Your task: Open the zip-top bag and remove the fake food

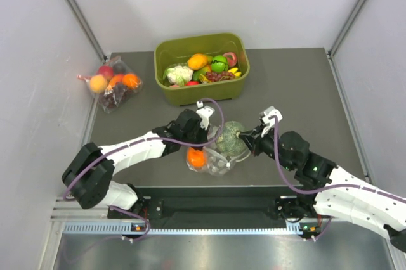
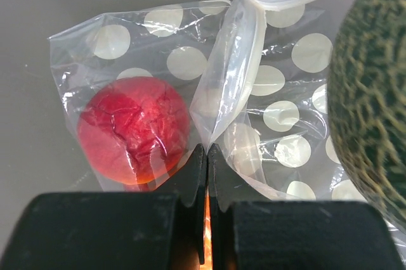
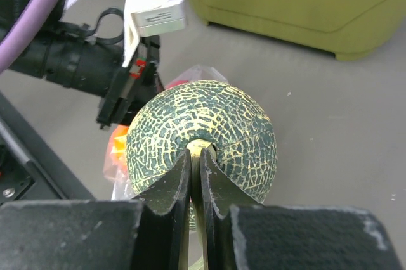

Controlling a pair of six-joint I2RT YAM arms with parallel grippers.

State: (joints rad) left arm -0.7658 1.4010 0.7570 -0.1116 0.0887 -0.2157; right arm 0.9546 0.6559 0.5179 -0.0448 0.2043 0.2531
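Note:
The zip-top bag [image 1: 216, 162], clear with white dots, lies near the table's front edge between both arms. My left gripper [image 2: 207, 147] is shut on a fold of the bag [image 2: 241, 73]. A red round fruit [image 2: 133, 132] sits inside under the plastic, and an orange fruit [image 1: 196, 158] shows through it from above. My right gripper [image 3: 196, 151] is shut on the pale stem of the dark green netted melon [image 3: 203, 124]. The melon [image 1: 230, 138] hangs over the bag's right side with no plastic over the faces I see.
A green tub [image 1: 166, 51] of toy produce stands at the back centre. A smaller dotless clear bag [image 1: 115, 83] of fruit lies at the back left. The left arm's wrist [image 3: 127, 86] is close beside the melon. The table's front edge runs just below the bag.

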